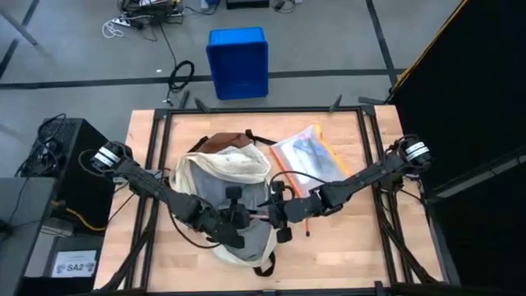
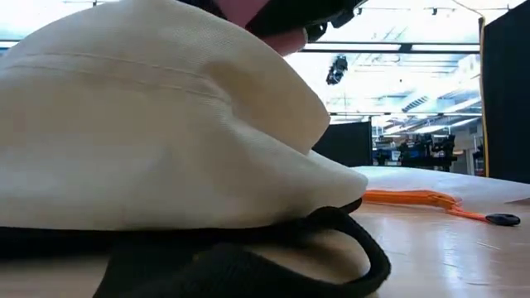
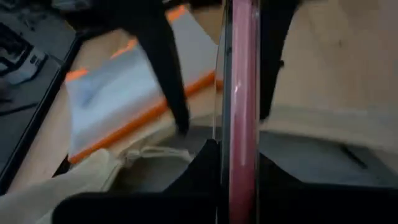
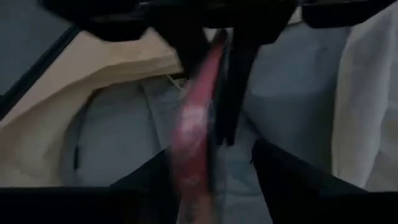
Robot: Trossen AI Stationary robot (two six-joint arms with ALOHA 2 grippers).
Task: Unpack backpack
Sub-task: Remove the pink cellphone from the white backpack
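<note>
Both grippers, left [image 1: 240, 220] and right [image 1: 275, 212], meet over the backpack [image 1: 222, 177] mouth, jaws around a pink flat item [image 3: 242, 106] running left-right between them.

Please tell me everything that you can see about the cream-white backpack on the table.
The backpack is large, of soft cream-white fabric, with a brown part at its far end and dark straps trailing at its near end. It lies flat on the wooden table, mouth open, showing a grey lining. Both grippers meet over the opening, the left gripper and right gripper around a pink flat item. A clear orange-edged pouch lies beside it.
</note>
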